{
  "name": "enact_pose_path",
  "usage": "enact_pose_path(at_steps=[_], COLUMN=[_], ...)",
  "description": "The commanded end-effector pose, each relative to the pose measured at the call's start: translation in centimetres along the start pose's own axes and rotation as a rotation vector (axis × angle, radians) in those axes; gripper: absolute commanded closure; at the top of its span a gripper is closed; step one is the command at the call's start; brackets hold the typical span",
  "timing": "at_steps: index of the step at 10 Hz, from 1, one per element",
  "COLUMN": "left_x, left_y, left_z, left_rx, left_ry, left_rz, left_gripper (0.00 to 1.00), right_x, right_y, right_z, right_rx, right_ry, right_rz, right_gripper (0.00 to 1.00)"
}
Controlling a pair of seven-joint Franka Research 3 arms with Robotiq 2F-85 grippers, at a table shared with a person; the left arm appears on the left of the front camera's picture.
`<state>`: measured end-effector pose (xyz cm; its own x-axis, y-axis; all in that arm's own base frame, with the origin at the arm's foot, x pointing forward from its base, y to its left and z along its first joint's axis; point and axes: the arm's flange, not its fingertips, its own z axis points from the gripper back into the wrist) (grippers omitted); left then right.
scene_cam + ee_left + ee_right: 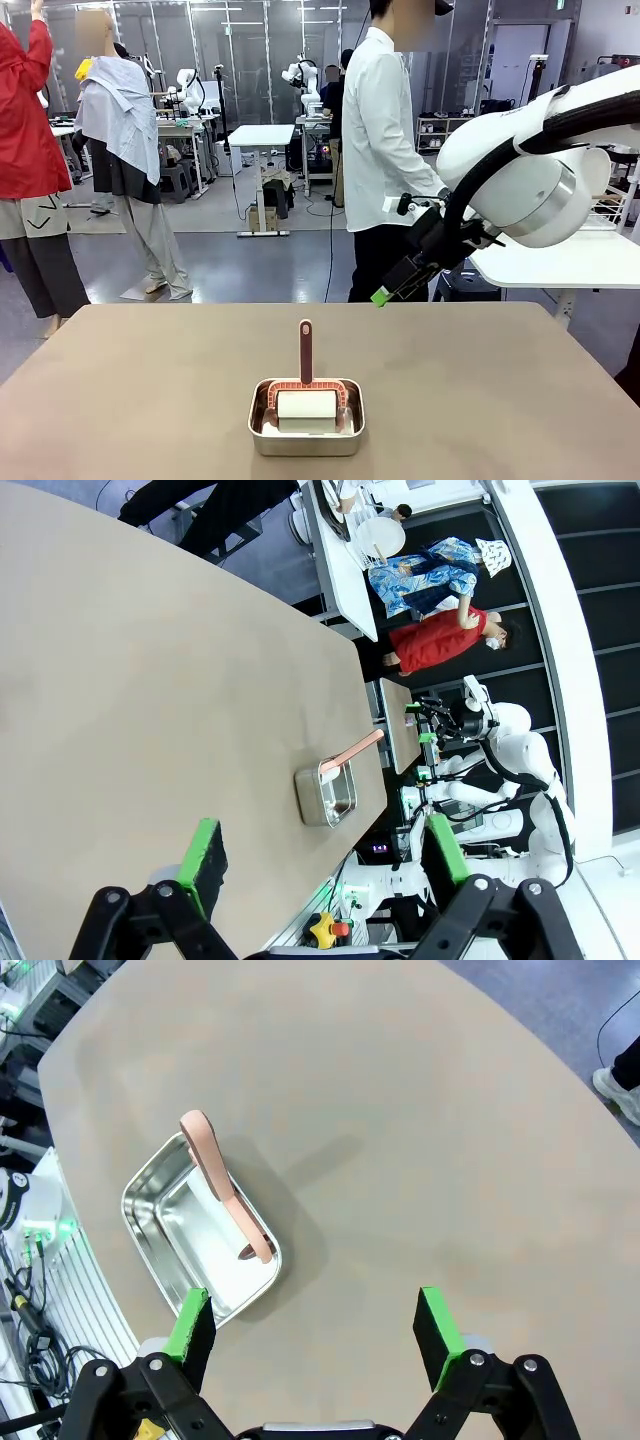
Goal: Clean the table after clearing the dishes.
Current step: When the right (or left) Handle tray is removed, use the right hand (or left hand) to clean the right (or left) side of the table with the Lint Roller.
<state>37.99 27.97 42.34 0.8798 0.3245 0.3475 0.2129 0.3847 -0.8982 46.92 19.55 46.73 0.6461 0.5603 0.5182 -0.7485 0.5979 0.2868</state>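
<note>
Both tools hang open above the bare brown bench (140, 380).

The right tool (315, 1325) is raised over the bench with its green pads spread wide and nothing between them. The left tool (322, 855) is likewise parted and holds nothing. A small steel pan (306, 432) sits on the bench near the robot-side edge, and in it lies a white roller (306, 405) with its reddish handle standing up. Round white plates (378, 535) rest on a white side table (335, 555) beyond the bench. A person (385, 130) in a white shirt stands at the far side.
</note>
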Motion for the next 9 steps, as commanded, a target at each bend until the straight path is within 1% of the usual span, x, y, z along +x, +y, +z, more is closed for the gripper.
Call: enact_pose_path(at_steps=[1, 3, 5, 6, 7, 9], left_x=[-0.2, -0.2, -0.2, -0.2, -0.2, -0.2], left_y=[-0.1, -0.1, -0.1, -0.1, -0.1, -0.1], left_z=[0.3, 0.3, 0.3, 0.3, 0.3, 0.3], left_rx=[0.01, 0.01, 0.01, 0.01, 0.01, 0.01], left_ry=[0.003, 0.003, 0.003, 0.003, 0.003, 0.003], left_rz=[-0.003, -0.003, -0.003, -0.003, -0.003, -0.003], left_gripper=[0.0, 0.0, 0.0, 0.0, 0.0, 0.0], right_x=[2.5, 7.0, 11.4, 12.9, 14.2, 15.6], right_y=[0.7, 2.2, 4.4, 5.2, 5.9, 7.5], right_z=[0.0, -1.1, -3.7, -5.4, -6.9, -9.8], right_rx=[0.029, 0.065, 0.103, 0.075, 0.056, 0.123], right_ry=[0.018, 0.167, 0.289, 0.371, 0.432, 0.537], right_rz=[0.185, 0.41, 0.656, 0.747, 0.776, 0.794], right_gripper=[0.0, 0.0, 0.0, 0.0, 0.0, 0.0])
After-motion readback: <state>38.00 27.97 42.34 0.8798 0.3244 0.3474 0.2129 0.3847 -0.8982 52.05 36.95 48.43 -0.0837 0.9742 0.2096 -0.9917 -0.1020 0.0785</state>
